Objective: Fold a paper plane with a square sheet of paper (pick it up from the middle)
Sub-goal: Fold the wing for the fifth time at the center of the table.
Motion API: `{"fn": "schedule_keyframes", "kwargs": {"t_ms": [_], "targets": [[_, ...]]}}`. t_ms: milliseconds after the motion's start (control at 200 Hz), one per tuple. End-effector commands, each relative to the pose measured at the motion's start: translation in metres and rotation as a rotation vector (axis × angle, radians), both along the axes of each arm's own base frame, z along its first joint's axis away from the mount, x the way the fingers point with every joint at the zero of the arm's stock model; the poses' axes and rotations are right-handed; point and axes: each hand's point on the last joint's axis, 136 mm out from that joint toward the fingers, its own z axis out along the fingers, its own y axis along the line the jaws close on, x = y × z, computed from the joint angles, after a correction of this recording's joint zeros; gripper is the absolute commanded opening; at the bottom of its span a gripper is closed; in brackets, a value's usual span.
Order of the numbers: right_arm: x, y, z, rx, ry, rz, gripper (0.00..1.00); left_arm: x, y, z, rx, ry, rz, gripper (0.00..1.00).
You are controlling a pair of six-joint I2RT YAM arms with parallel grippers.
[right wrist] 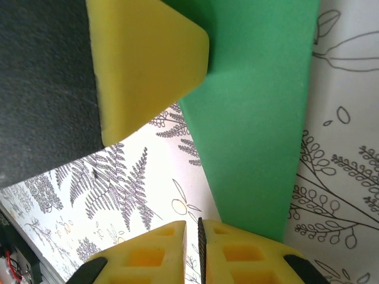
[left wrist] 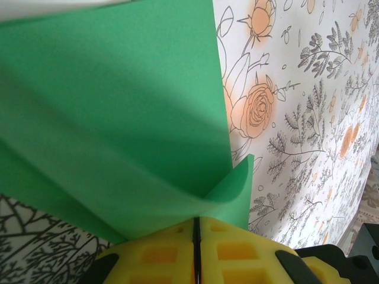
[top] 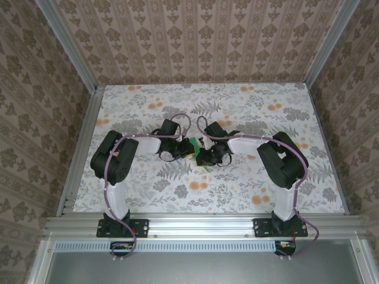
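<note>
Seen from above, the left gripper (top: 179, 151) and right gripper (top: 211, 155) meet with the paper plane (top: 196, 148) between them. The left wrist view shows its jaws clamped on the green fold, which fans out ahead. In the right wrist view the jaws are drawn together and the paper (right wrist: 254, 118) runs just to their right. Whether they grip it is unclear, so opposed pulls could slip or tear it.

a robot lab cell: aluminium frame (top: 201, 223), wallpapered panels (top: 201, 35), arms (top: 112, 163) bolted to table (top: 237, 189).
</note>
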Motion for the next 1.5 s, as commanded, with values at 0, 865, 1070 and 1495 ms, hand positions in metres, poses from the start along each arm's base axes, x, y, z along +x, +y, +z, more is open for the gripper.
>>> {"fn": "schedule_keyframes", "kwargs": {"t_ms": [0,865,1070,1495], "targets": [[-0.018,-0.014,-0.013,-0.053,0.047,0.015,0.16,-0.016,0.031,-0.05,0.183,0.1,0.041,0.1],[0.015,0.006,0.026,0.139,-0.06,-0.048,0.19,-0.018,0.027,-0.049,0.166,0.105,0.024,0.1],[0.022,-0.003,0.001,0.035,-0.03,-0.067,0.17,-0.017,0.024,-0.046,0.161,0.101,0.014,0.1],[-0.009,-0.04,-0.05,-0.113,0.079,-0.098,0.14,-0.003,0.017,-0.022,0.132,0.008,-0.064,0.13]]}}
